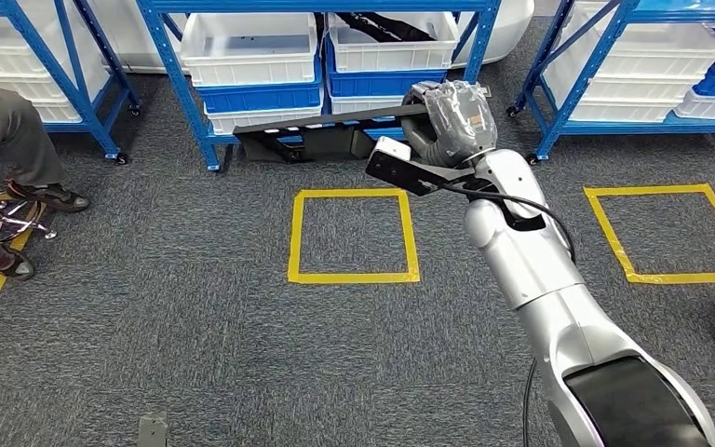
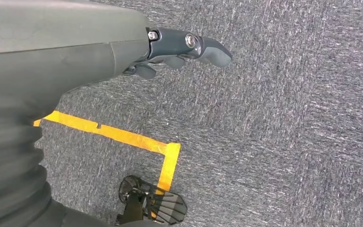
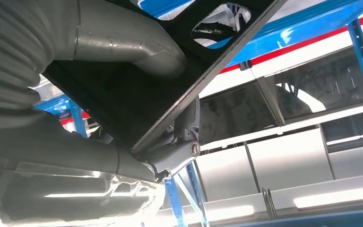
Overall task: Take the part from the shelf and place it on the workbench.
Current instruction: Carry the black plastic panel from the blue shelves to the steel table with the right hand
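The fingers (image 1: 428, 98) of the right hand (image 1: 451, 121) close around one end of the part (image 1: 330, 119), a long flat black panel held level in front of the blue shelf (image 1: 186, 102) over grey carpet (image 1: 195, 298). In the left wrist view, the left hand (image 2: 179, 52) holds nothing, its fingers loosely extended above the rough carpet and yellow tape (image 2: 118, 136). In the right wrist view, thumb (image 3: 132, 45) and fingers (image 3: 175, 156) clamp the thin panel edge.

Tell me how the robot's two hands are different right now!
The right hand is up by the blue shelf, holding a flat black part; the left hand holds nothing. The right hand's thumb presses on the part, while the left hand's fingers hang loose above grey carpet with yellow tape. Both are grey.
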### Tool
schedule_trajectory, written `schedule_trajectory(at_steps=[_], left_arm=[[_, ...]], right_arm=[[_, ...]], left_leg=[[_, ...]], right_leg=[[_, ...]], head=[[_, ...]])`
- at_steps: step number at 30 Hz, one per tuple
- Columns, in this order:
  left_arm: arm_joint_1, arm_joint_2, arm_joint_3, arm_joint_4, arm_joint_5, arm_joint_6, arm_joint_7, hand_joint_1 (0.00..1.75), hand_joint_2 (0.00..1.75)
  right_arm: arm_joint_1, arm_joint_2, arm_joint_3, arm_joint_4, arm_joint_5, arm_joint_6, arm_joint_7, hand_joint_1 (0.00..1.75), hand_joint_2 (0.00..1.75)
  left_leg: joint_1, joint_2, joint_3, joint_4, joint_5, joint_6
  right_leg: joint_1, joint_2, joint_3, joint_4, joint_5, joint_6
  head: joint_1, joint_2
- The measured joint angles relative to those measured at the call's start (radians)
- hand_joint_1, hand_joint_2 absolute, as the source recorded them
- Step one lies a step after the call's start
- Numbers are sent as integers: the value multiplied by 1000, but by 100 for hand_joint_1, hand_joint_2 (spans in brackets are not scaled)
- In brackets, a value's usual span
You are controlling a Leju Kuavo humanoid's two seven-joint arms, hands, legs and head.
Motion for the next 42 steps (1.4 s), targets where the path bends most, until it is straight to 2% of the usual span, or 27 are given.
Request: schedule_trajectory(at_steps=[2, 3, 4, 7, 8, 9, 12, 13, 14, 15, 16, 18, 20, 22, 23, 24, 26, 28, 29, 30, 32, 33, 35, 37, 39, 40, 42], left_arm=[[0, 0, 0, 0, 0, 0, 0, 0, 175], [-1, 0, 0, 0, 0, 0, 0, 0, 175], [-1, 1, 0, 0, 0, 0, 0, 0, 175], [1, 2, 0, 0, 2, 1, 0, 0, 175], [1, 2, 0, 0, 2, 1, 0, 0, 175], [1, 2, 0, 0, 2, 1, 0, 0, 175], [1, 3, 0, 0, 2, 1, 0, 0, 175], [1, 3, 0, 0, 2, 1, 0, 0, 175], [1, 3, 0, 0, 2, 1, 0, 0, 175], [2, 3, 1, 0, 2, 1, 0, 0, 175], [1, 4, 1, 0, 2, 1, 0, 0, 175], [2, 8, 1, 0, 2, 2, -1, 0, 175], [4, 12, 2, 0, 2, 2, -2, 0, 175], [4, 12, 3, 0, 2, 2, -3, 0, 175], [3, 12, 4, 0, 2, 2, -3, 0, 175], [1, 12, 5, 0, 1, 2, -3, 0, 175], [-1, 10, 6, 0, -2, 1, -3, 0, 175], [-1, 7, 6, 0, -4, 1, -3, 0, 175], [-1, 6, 6, 0, -4, 1, -3, 0, 175], [-1, 4, 6, 0, -5, 1, -3, 0, 175], [-2, 3, 7, 0, -7, 0, -2, 0, 175], [-2, 3, 7, 0, -8, 0, -2, 0, 175], [-2, 3, 8, 0, -11, 0, -1, 0, 175], [-2, 2, 9, 0, -13, 1, 0, 0, 175], [-3, 1, 10, 0, -14, 1, 1, 0, 175], [-3, 1, 10, 0, -14, 1, 1, 0, 175], [-2, 1, 10, 0, -15, 1, 2, 0, 175]], right_arm=[[-1, 0, -1, -1, -1, 0, -2, 164, 175], [-1, 1, -2, -2, -2, 0, -3, 164, 175], [-2, 2, -3, -2, -3, 0, -4, 164, 175], [-2, 4, -4, -3, -4, 0, -6, 164, 175], [-2, 5, -4, -3, -4, 0, -6, 164, 175], [-2, 5, -4, -3, -4, 0, -6, 164, 175], [0, 6, -4, -3, -4, 0, -6, 164, 175], [1, 7, -4, -3, -4, 0, -6, 164, 175], [1, 7, -4, -3, -4, 0, -6, 164, 175], [2, 7, -4, -3, -4, 0, -6, 164, 175], [1, 7, -4, -3, -4, 0, -6, 164, 175], [-1, 9, -4, -2, -3, 0, -7, 164, 175], [0, 12, -4, -2, -2, -1, -8, 164, 175], [3, 14, -4, -4, -1, -2, -8, 164, 175], [3, 14, -6, -4, 0, -2, -8, 164, 175], [2, 13, -8, -5, 1, -2, -8, 164, 175], [1, 11, -11, -5, 2, -3, -8, 164, 175], [4, 10, -13, -5, 2, -3, -8, 164, 175], [7, 9, -15, -5, 2, -3, -8, 164, 175], [9, 9, -17, -5, 2, -3, -8, 164, 175], [9, 7, -19, -5, 3, -3, -8, 164, 175], [8, 8, -20, -5, 4, -3, -8, 164, 175], [6, 9, -21, -6, 7, -3, -6, 164, 175], [6, 8, -22, -7, 9, -3, -5, 164, 175], [6, 6, -22, -9, 12, -2, -4, 164, 175], [6, 7, -22, -10, 13, -2, -4, 164, 175], [7, 10, -22, -11, 15, -2, -4, 164, 175]], left_leg=[[-2, -2, -4, 2, 5, -10], [-4, -1, -6, 3, 8, -15], [-6, -1, -8, 2, 11, -21], [-1, 1, -13, 0, 19, -38], [3, 2, -19, 13, 7, -42], [5, 2, -32, 45, -17, -45], [5, 1, -110, 250, -125, -50], [5, 1, -126, 297, -141, -49], [3, 1, -127, 310, -139, -45], [0, -1, -106, 274, -117, -36], [-4, -9, -70, 207, -84, -23], [-10, -45, -5, 84, -38, 7], [-17, -65, 14, 44, -29, 23], [-21, -48, 26, 17, -23, 27], [-18, -36, 38, -5, -19, 29], [-15, -23, 49, -26, -16, 30], [-11, 0, 60, -47, -12, 29], [-9, 21, 60, -48, -13, 27], [-6, 32, 60, -47, -14, 24], [-2, 41, 60, -44, -17, 18], [5, 59, 58, -31, -26, -1], [5, 67, 56, -23, -32, -12], [2, 82, 54, -12, -39, -29], [7, 96, 56, -11, -41, -40], [14, 77, 45, 23, -75, -46], [16, 55, 27, 70, -108, -46], [13, 19, -27, 205, -181, -41]], right_leg=[[-6, -1, 74, -146, 53, 14], [-7, 0, 99, -198, 72, 14], [-7, 1, 110, -224, 82, 10], [-6, 8, 107, -227, 96, -10], [-8, 9, 106, -227, 101, -18], [-9, 10, 106, -228, 104, -24], [1, 14, 103, -227, 109, -34], [6, 17, 102, -227, 110, -36], [11, 20, 102, -227, 111, -37], [16, 24, 102, -227, 111, -38], [19, 30, 103, -227, 111, -38], [20, 42, 99, -227, 112, -37], [12, 55, 90, -227, 116, -30], [9, 66, 85, -231, 119, -22], [12, 60, 77, -225, 115, -19], [14, 49, 60, -201, 103, -17], [11, 25, 0, -93, 62, -11], [-1, 17, -64, 21, 35, 2], [-8, 13, -74, 33, 42, 15], [-15, 5, -63, 1, 65, 31], [-25, -34, -1, -136, 123, 58], [-24, -49, 26, -190, 143, 60], [-18, -55, 41, -226, 153, 41], [-18, -29, 35, -223, 158, 16], [-20, -6, 33, -223, 164, -2], [-21, 5, 33, -224, 166, -10], [-12, 27, 31, -223, 169, -20]], head=[[2, 0], [3, 0], [4, 0], [4, 0], [3, 0], [3, 0], [2, 0], [2, 0], [2, 0], [2, 0], [2, 0], [8, 0], [7, 0], [0, 0], [1, 0], [3, 0], [8, 0], [10, 0], [10, 0], [10, 0], [12, 0], [14, 0], [14, 0], [10, 0], [9, 0], [7, 0], [4, 0]])
